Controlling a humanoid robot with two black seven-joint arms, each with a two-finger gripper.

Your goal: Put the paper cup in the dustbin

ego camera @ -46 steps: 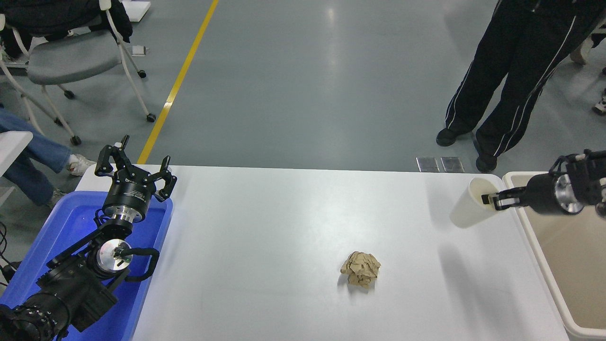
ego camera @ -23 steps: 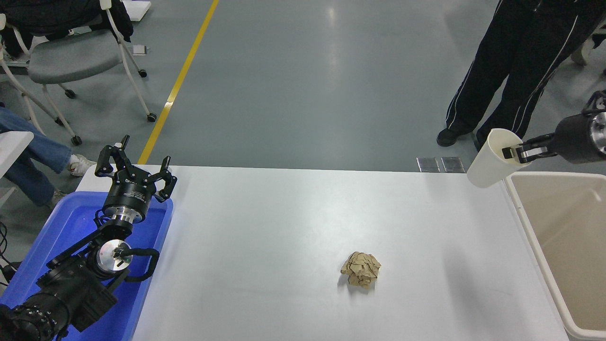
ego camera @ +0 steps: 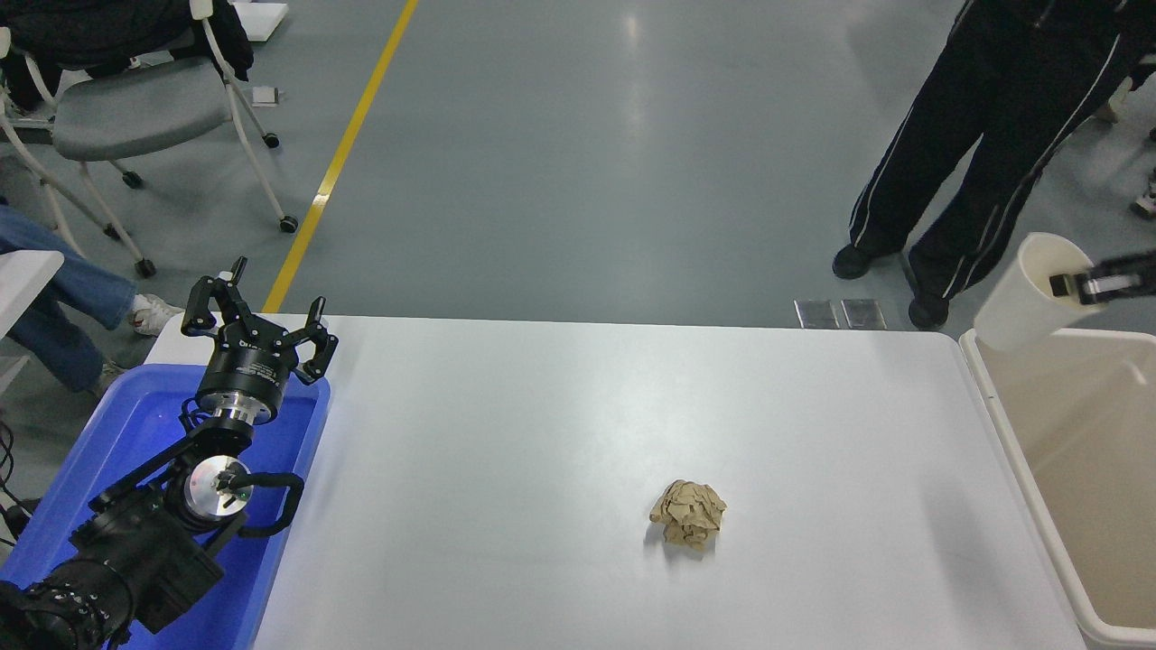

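The cream-white paper cup (ego camera: 1025,296) hangs tilted in the air at the right edge, over the far left corner of the beige dustbin (ego camera: 1002,424). My right gripper (ego camera: 1075,285) is shut on the cup's rim, with only its fingers showing at the picture's right edge. The dustbin stands off the table's right end and its inside looks bare. My left gripper (ego camera: 257,311) is open and parked over the blue tub at the lower left.
A crumpled brown paper ball (ego camera: 688,513) lies on the white table (ego camera: 560,433), right of the middle. A blue plastic tub (ego camera: 90,478) sits at the table's left end. A person in black trousers (ego camera: 975,153) stands beyond the far right corner. A chair (ego camera: 135,108) stands at the far left.
My right gripper has carried the cup up and to the right, over the dustbin's corner. The left arm has not moved.
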